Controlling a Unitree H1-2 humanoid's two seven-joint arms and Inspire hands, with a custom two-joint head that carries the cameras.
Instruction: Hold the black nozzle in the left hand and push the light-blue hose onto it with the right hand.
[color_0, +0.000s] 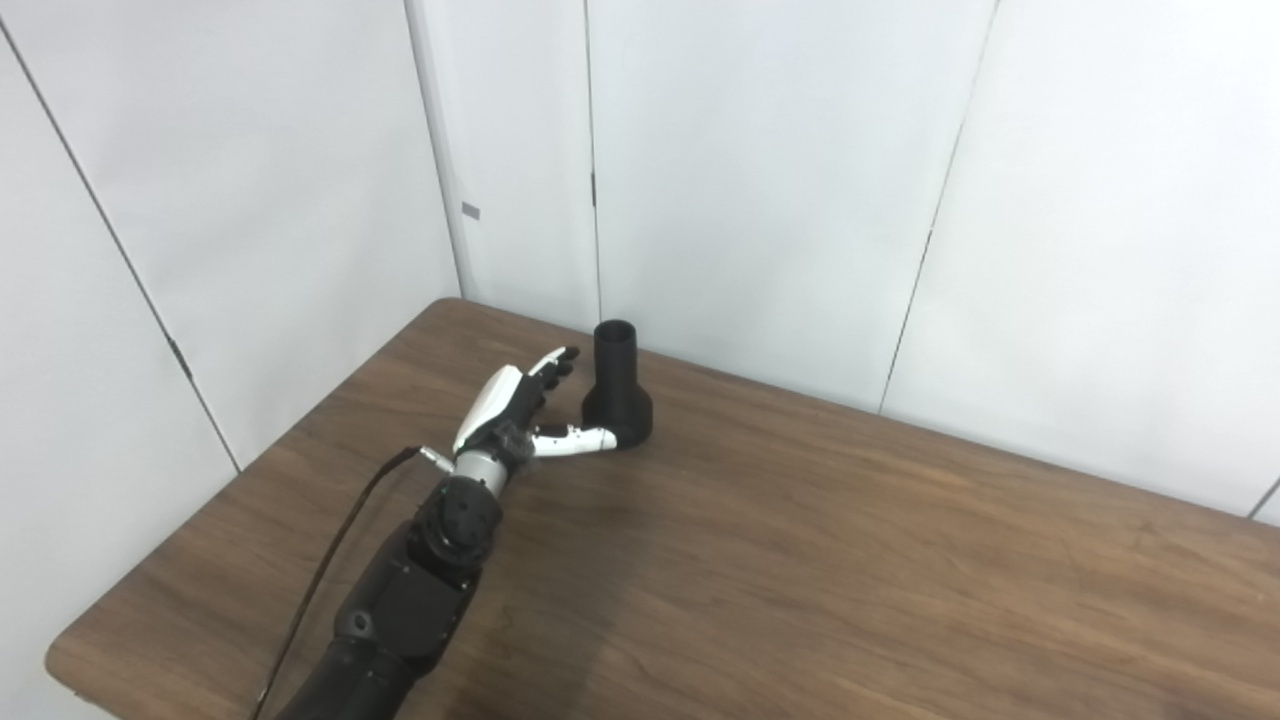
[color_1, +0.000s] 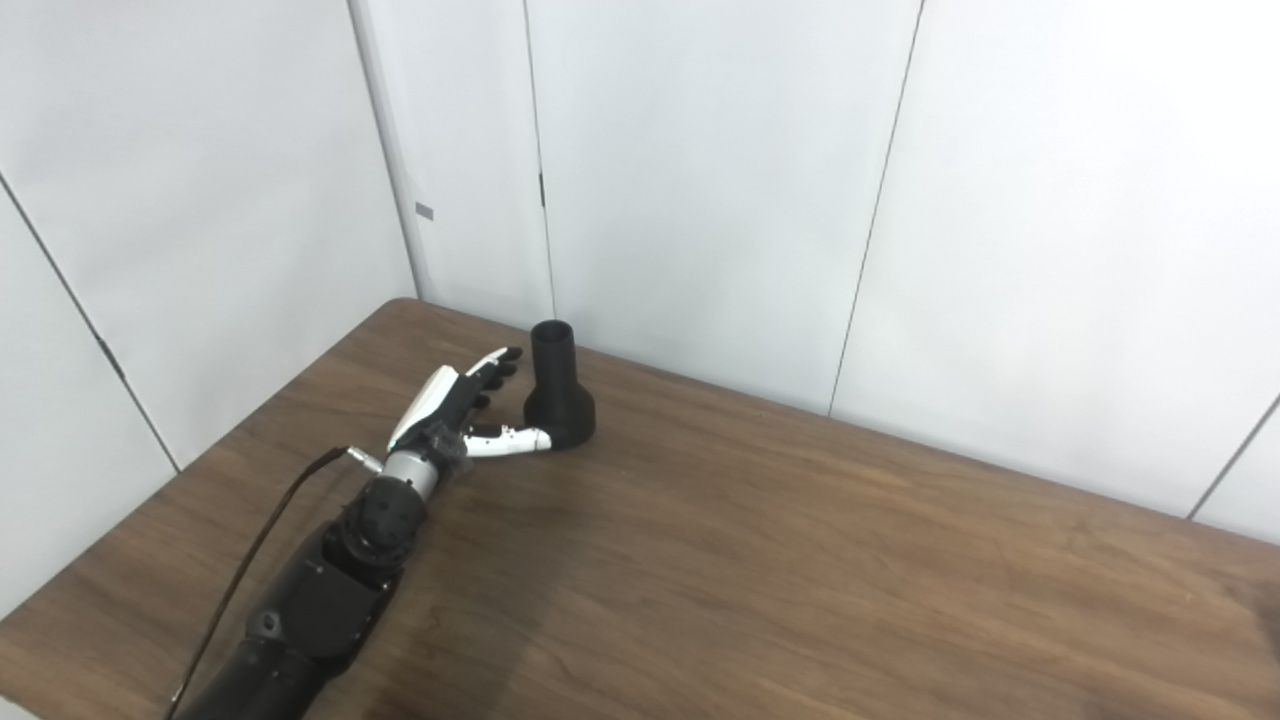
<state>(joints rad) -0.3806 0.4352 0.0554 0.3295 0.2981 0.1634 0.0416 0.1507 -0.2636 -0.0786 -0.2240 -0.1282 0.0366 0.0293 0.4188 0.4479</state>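
Note:
The black nozzle (color_0: 617, 385) stands upright on the brown table (color_0: 820, 560), near its far edge, narrow tube end up and wide base down. My left hand (color_0: 525, 405) reaches in just left of it, open, fingers stretched toward the neck and thumb lying along the base. Whether the thumb touches the base is unclear. In the right eye view the nozzle (color_1: 557, 388) and left hand (color_1: 465, 405) show the same layout. No light-blue hose is in view. My right hand is out of both views.
White wall panels (color_0: 780, 180) rise close behind the table's far edge, right behind the nozzle. A black cable (color_0: 330, 560) hangs along my left forearm. The table's left corner (color_0: 70, 655) lies near the picture's bottom left.

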